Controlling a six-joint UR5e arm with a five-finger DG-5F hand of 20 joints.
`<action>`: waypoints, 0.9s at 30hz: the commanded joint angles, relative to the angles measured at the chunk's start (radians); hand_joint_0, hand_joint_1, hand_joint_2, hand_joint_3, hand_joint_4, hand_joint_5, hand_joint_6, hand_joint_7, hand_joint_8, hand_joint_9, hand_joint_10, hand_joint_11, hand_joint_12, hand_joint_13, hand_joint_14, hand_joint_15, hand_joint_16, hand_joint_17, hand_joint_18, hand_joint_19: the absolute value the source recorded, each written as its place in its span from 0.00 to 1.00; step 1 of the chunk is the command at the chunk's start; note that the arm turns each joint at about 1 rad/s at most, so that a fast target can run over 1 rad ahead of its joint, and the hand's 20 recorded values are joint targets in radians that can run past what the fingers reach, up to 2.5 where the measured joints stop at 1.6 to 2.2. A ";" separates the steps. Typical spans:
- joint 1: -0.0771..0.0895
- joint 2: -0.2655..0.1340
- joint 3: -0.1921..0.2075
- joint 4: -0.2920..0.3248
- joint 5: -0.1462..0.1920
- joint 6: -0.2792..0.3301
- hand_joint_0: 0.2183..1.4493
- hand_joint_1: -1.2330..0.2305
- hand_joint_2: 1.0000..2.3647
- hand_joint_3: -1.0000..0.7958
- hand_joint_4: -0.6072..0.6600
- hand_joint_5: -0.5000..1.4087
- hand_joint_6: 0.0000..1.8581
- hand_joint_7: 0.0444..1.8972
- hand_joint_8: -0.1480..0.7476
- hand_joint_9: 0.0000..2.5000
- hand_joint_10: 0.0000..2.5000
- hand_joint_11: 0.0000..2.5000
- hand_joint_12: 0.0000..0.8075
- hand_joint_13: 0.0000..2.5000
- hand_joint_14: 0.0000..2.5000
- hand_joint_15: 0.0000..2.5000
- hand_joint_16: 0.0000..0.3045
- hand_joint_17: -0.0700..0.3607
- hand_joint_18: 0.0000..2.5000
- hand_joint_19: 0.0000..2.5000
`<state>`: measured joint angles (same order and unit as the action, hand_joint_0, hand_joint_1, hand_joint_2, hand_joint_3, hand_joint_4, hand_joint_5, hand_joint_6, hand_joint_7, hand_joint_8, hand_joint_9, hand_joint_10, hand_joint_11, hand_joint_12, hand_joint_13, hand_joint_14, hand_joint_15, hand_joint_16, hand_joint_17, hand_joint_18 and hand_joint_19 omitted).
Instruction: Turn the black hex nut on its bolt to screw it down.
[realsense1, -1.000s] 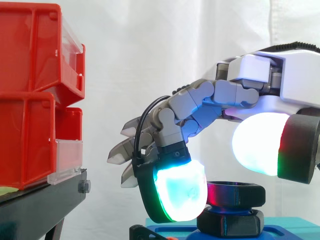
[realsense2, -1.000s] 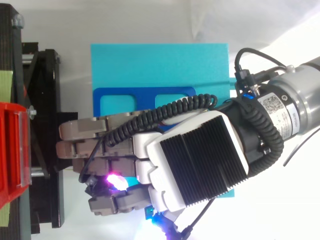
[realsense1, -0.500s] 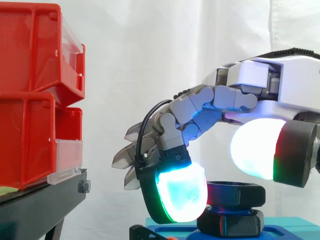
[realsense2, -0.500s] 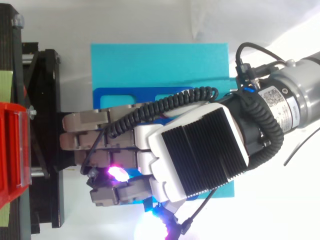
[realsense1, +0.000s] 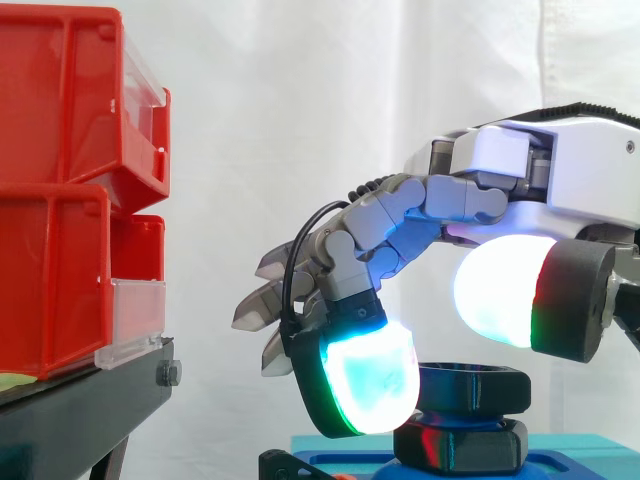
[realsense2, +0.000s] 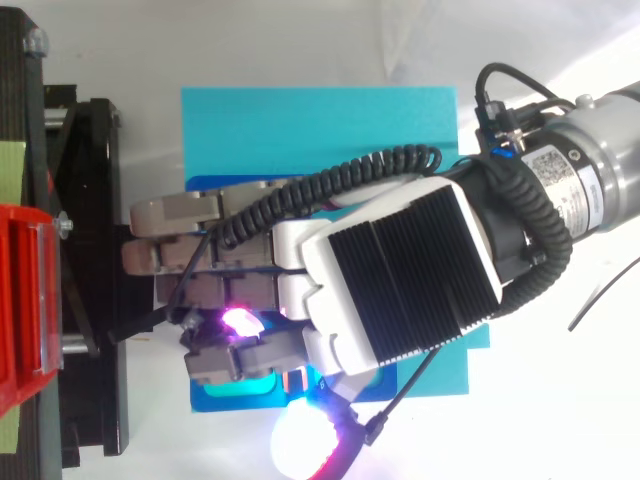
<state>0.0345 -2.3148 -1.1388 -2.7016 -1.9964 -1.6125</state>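
So, the red bins (realsense1: 60, 200) on their black stand (realsense1: 90, 410) sit well left of the black hex nut (realsense1: 462, 447). The hand (realsense1: 400, 225) hangs over the nut with its fingers loosely bent, clamping nothing. Its cyan-green pad (realsense1: 365, 385) is just at the nut's upper left, and the white thumb pad (realsense1: 495, 290) sits above the nut, clear of it. The nut sits low on its bolt under a second black hex nut, with a teal board (realsense2: 320, 130) below it.
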 joint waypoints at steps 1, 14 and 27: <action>-0.010 0.000 -0.001 0.003 -0.012 -0.001 0.26 0.71 0.00 0.28 0.63 0.24 0.39 0.64 0.50 0.37 0.00 0.07 0.42 0.26 0.00 0.01 0.17 0.43 0.19 0.04; -0.035 0.000 -0.001 0.031 -0.041 -0.001 0.26 0.71 0.00 0.28 0.63 0.24 0.39 0.64 0.50 0.38 0.00 0.07 0.41 0.26 0.00 0.02 0.17 0.43 0.20 0.04; -0.065 0.000 -0.073 0.160 -0.070 0.000 0.26 0.71 0.00 0.28 0.63 0.24 0.39 0.65 0.51 0.38 0.00 0.08 0.41 0.26 0.00 0.02 0.17 0.43 0.20 0.05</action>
<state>-0.0229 -2.3147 -1.1853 -2.6072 -2.0575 -1.6145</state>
